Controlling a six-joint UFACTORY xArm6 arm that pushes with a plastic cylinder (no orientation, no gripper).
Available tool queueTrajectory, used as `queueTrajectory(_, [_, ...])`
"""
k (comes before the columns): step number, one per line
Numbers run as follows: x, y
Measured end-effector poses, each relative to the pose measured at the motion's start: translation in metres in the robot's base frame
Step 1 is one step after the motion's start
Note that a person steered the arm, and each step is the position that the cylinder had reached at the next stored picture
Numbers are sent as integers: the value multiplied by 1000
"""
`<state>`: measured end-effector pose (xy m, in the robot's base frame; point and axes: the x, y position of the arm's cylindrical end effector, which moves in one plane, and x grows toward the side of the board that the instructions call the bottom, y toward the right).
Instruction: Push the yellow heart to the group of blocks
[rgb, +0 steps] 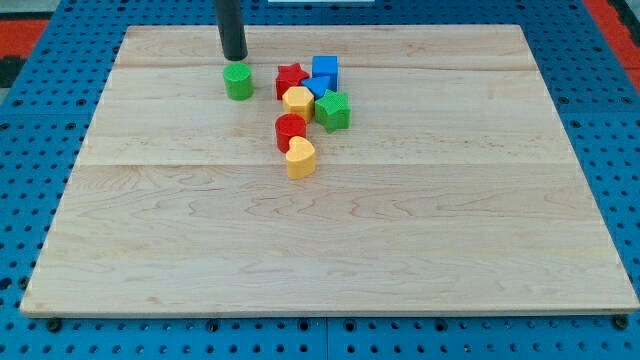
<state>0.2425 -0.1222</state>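
The yellow heart (300, 158) lies near the board's middle, touching a red round block (290, 130) just above it. Above those sits a cluster: a yellow block (298, 100), a red star (290, 78), a blue cube (325, 70), a small blue block (318, 87) and a green star (334, 110). A green cylinder (238, 81) stands apart at the cluster's left. My tip (234, 57) is just above the green cylinder at the view's top, well up and left of the yellow heart.
The wooden board (330, 250) rests on a blue pegboard surface (30, 120) that surrounds it on all sides.
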Motion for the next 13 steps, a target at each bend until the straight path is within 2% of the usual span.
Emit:
queueTrajectory(1, [17, -20])
queueTrajectory(3, [61, 34])
queueTrajectory(4, [65, 28])
queueTrajectory(5, [112, -13])
queueTrajectory(6, [210, 29])
queueTrajectory(7, [245, 80])
queueTrajectory(8, [232, 110])
queueTrajectory(9, [208, 63])
queueTrajectory(10, [207, 9])
queueTrajectory(11, [196, 1])
queueTrajectory(12, [206, 24])
queueTrajectory(13, [196, 45])
